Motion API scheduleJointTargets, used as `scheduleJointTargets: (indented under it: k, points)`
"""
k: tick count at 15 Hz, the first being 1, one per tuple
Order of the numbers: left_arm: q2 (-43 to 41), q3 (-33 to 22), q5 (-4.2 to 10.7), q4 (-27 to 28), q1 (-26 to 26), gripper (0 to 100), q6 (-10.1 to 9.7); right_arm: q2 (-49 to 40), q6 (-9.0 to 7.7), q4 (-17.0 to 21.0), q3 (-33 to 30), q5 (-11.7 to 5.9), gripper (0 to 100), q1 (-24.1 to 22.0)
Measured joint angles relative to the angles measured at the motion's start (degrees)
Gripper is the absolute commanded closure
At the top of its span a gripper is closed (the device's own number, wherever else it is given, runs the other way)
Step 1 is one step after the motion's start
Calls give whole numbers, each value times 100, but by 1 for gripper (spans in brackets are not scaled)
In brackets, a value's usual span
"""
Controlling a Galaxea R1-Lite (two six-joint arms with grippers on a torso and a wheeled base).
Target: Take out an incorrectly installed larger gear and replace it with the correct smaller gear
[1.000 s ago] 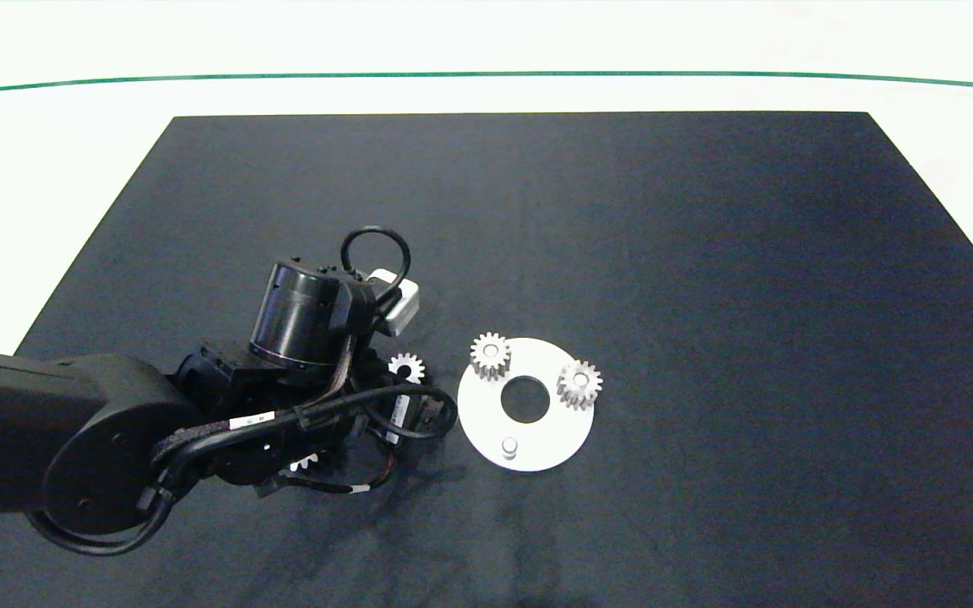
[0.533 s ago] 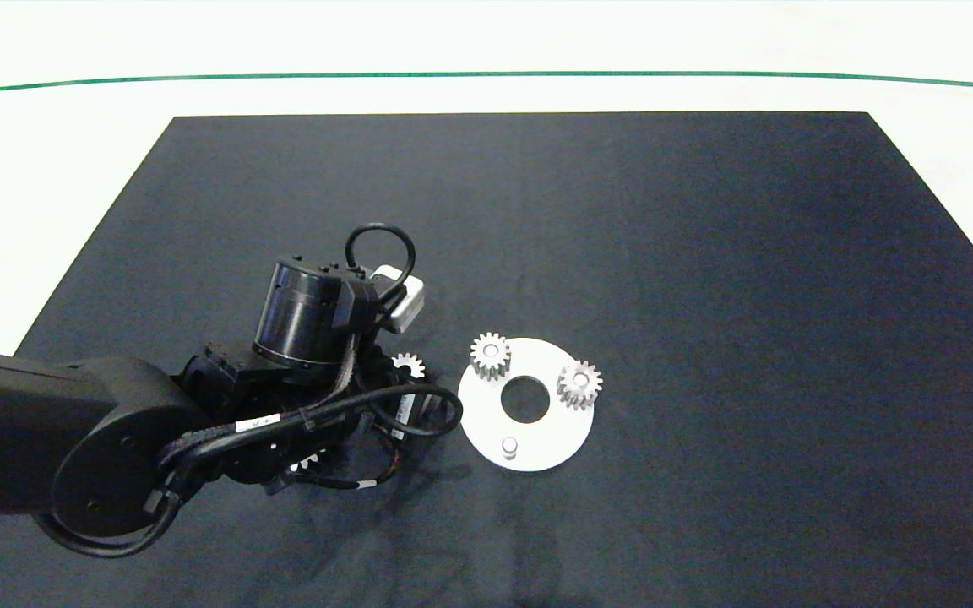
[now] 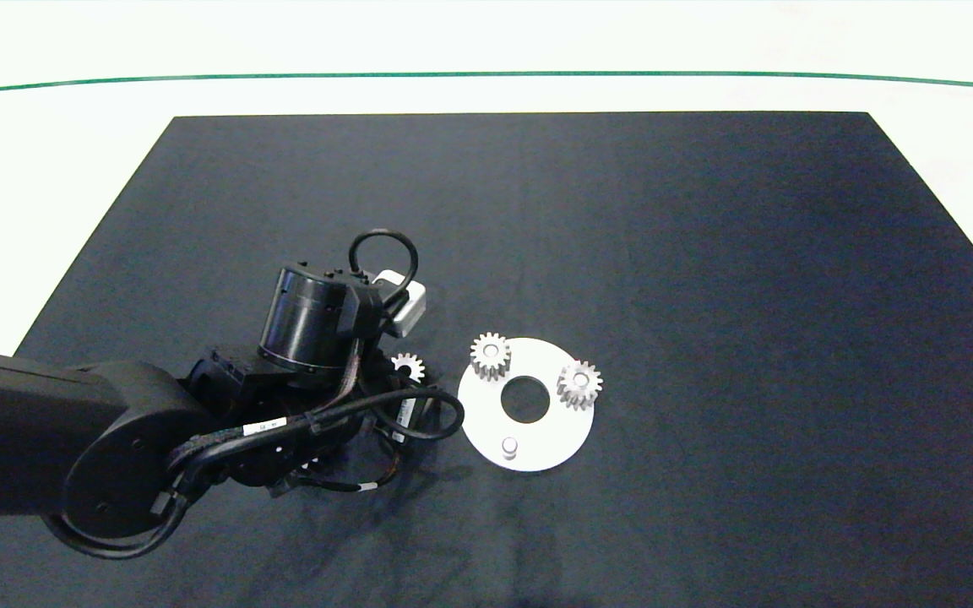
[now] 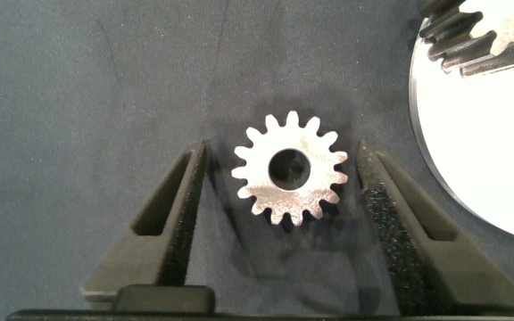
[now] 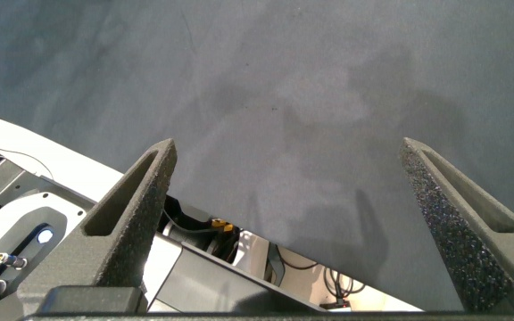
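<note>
A black mat (image 3: 622,253) is covering the white table (image 3: 47,152). The left gripper (image 4: 279,192) is hanging spread around the smaller gear (image 4: 290,169) lying left of the white disc (image 3: 554,431). The right gripper (image 5: 293,178) is gaping over bare mat.

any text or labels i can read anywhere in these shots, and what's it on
None can be read.
White tags on the left arm's cables: print too small to read.
The smaller gear, between the open left gripper fingers, and the white plate: no markings visible.

The dark left arm (image 3: 199,414) is reaching over the black mat (image 3: 706,253). A small silver blunt-toothed gear (image 3: 407,366) is lying just beyond its wrist, beside a white round plate (image 3: 537,443) carrying two silver gears (image 3: 490,355) (image 3: 579,384) and one bare peg (image 3: 509,445).
</note>
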Motion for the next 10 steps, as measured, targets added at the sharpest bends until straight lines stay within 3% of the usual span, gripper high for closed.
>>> scheduleJointTargets:
  k: [10]
  points:
    - [46, 24, 46, -145, -61, 59, 0, -2, 0, 0, -9, -2, 0, -2]
